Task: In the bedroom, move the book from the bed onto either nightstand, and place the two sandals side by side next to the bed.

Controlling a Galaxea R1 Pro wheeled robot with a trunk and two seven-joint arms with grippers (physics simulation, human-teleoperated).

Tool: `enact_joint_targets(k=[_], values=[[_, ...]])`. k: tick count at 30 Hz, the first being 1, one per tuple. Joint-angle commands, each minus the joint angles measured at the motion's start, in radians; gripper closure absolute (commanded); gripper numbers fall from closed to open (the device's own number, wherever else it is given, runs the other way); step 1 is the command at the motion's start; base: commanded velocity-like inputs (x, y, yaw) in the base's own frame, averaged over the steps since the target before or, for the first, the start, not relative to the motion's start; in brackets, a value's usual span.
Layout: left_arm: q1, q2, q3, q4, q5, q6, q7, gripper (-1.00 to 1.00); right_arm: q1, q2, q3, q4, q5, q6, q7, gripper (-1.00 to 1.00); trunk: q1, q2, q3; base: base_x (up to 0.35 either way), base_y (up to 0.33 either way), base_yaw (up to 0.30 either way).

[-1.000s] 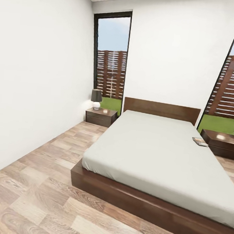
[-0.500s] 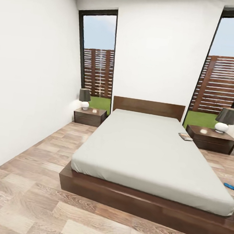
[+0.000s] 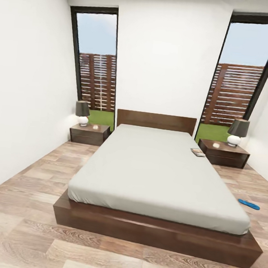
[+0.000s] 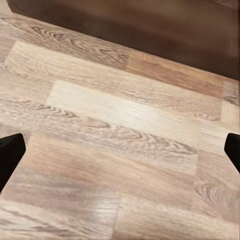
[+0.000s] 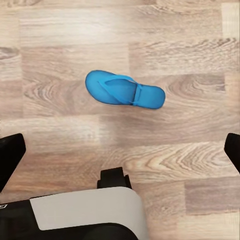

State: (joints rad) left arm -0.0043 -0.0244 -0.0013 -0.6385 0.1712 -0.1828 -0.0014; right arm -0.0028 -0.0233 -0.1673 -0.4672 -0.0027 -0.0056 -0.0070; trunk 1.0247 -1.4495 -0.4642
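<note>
Right, we've got the book (image 3: 197, 152) lying flat on the bed (image 3: 155, 173), near the mattress edge on the side of the right-hand nightstand (image 3: 223, 153), up toward the headboard, so as we read it nothing is done yet: the book is not on a nightstand. Its long axis seems to run roughly from headboard to foot, slightly skewed, though it is too small for us to tell which end is the top. One blue sandal (image 3: 249, 204) sits on the wood floor (image 3: 26, 230) to the right of the bed, near the foot end, long axis lying across our head view; we cannot make out toe from heel there. Our right wrist camera looks down on a sandal (image 5: 124, 94) flat on the planks, strap up, broad toe end pointing one way and narrower heel the other. Whether it is the same sandal we cannot say, and no pair lies side by side. Our right gripper (image 5: 120, 155) has its fingers spread wide, holding nothing; our left gripper (image 4: 120, 155) is equally wide over bare floor beside the bed frame. Book and sandals all remain to be moved.
</note>
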Motion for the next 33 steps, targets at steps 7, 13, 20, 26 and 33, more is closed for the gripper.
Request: enact_joint_targets(k=[7,13,20,26,33], values=[[0.0,0.0,0.0,0.0,0.007,-0.003,0.0,-1.0,0.0,0.0,-0.001,-0.001,0.0,-0.001,-0.001,-1.0,0.0,0.0,-0.001,0.065,0.05,-0.219],[0.0,0.0,0.0,0.0,0.007,-0.003,0.0,-1.0,0.0,0.0,-0.001,-0.001,0.0,-0.001,-0.001,-1.0,0.0,0.0,-0.001,0.004,0.003,-0.219],[0.0,0.0,0.0,0.0,0.007,-0.003,0.0,-1.0,0.0,0.0,-0.001,-0.001,0.0,-0.001,-0.001,-1.0,0.0,0.0,-0.001,0.0,0.0,-0.219],[0.0,0.0,0.0,0.0,0.007,-0.003,0.0,-1.0,0.0,0.0,-0.001,-0.001,0.0,-0.001,-0.001,-1.0,0.0,0.0,-0.001,0.0,0.0,-0.219],[0.0,0.0,0.0,0.0,0.007,-0.003,0.0,-1.0,0.0,0.0,-0.001,-0.001,0.0,-0.001,-0.001,-1.0,0.0,0.0,-0.001,0.0,0.0,-0.219]])
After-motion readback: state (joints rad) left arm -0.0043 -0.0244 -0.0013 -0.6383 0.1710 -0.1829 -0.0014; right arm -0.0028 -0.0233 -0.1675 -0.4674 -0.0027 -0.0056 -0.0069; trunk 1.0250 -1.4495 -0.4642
